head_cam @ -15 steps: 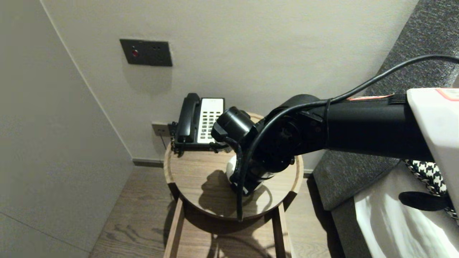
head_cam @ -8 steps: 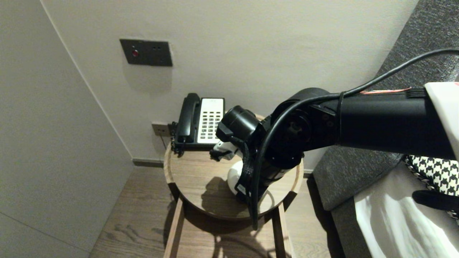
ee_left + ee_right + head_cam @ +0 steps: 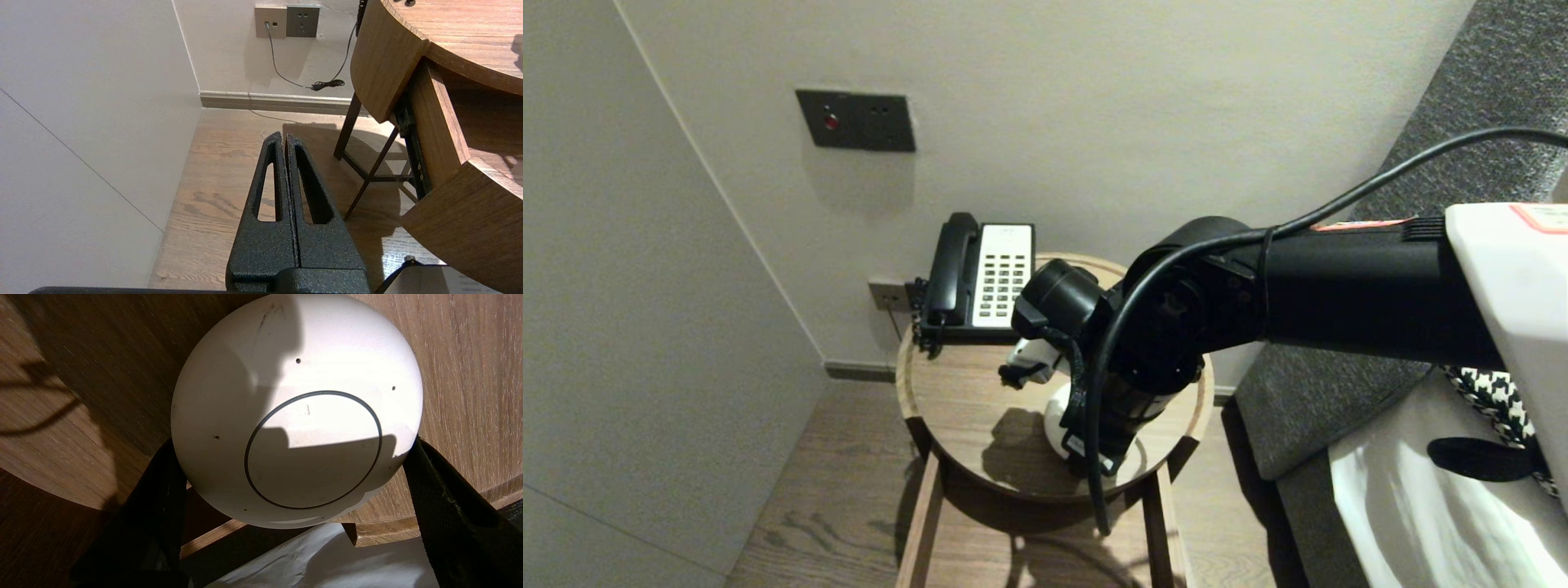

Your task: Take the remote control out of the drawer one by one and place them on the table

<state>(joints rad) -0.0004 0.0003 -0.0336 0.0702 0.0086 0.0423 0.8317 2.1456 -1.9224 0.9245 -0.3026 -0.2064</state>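
The left gripper [image 3: 282, 139] hangs low beside the surface [image 3: 956, 392], fingers closed on nothing. Near the surface's front edge, the right gripper [image 3: 291, 447] has its fingers spread wide against the sides of the white dome [image 3: 294, 416]. That rounded shell could slip free and fall to the floor [image 3: 833, 490], or be shoved back into the telephone [image 3: 980, 278].

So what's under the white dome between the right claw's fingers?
The round wooden table, near its edge. The white dome, gripped by the right claw, covers the spot directly below, so whether it rests there or is lifted cannot be seen.
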